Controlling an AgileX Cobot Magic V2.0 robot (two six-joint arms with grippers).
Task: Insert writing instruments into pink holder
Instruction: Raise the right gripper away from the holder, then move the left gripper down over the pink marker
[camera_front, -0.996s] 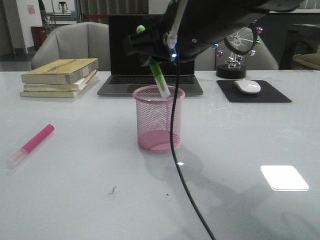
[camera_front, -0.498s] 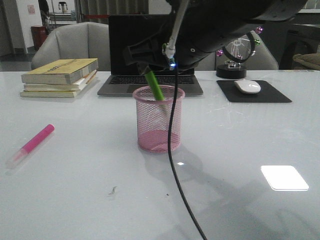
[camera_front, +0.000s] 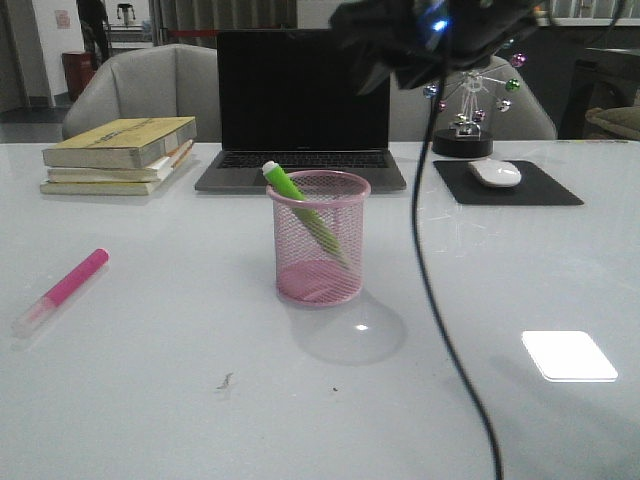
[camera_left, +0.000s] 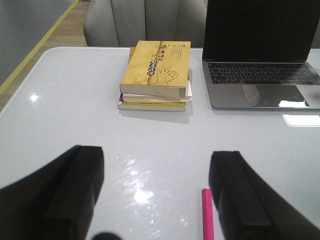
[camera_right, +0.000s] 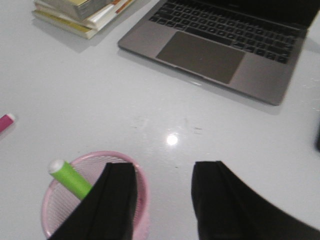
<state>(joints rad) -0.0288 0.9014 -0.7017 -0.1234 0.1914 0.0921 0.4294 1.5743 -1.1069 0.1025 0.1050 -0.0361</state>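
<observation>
The green highlighter leans inside the pink mesh holder, its upper end resting on the holder's left rim; in the right wrist view the green highlighter and the holder also show. My right gripper hangs open and empty above the holder; in the front view only its dark body shows, up high. The pink highlighter lies flat on the table at the left. My left gripper is open above the table, with the pink highlighter just inside its right finger.
A laptop stands open behind the holder. A stack of books sits at the back left. A mouse on a black pad and a desk toy are at the back right. A black cable hangs in front.
My right gripper has let go of the green highlighter, which dropped into the holder and now leans left. The arm has risen and moved back to the right.
</observation>
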